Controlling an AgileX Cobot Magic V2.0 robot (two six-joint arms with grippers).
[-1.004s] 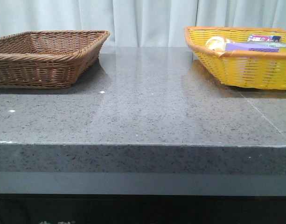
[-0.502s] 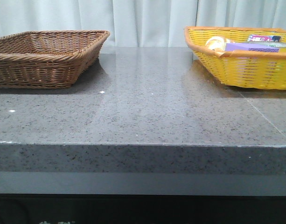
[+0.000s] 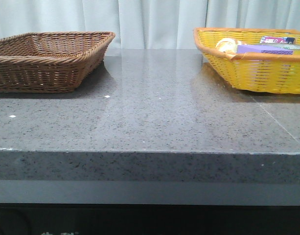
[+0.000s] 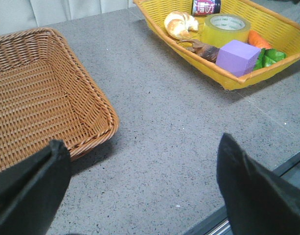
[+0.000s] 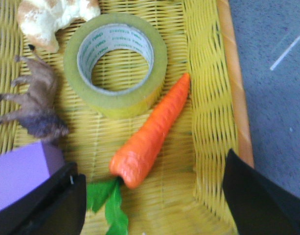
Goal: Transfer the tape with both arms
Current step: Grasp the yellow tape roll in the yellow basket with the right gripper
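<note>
Nothing is moved yet: the tape (image 5: pixel 115 71) lies in the yellow basket (image 5: pixel 208 88), at twelve o'clock from the spread, empty right gripper (image 5: pixel 152 196); the left gripper (image 4: pixel 140 188) is spread too.

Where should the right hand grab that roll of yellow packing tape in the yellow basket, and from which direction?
Probably from straight above, one finger down the open core and one outside, pinching the ring wall. The wide roll of translucent yellow packing tape lies flat in the yellow wicker basket, core facing up. Pick the wall section away from the orange toy carrot and the pale bread roll, which crowd it. The open right hand hovers above.
</note>
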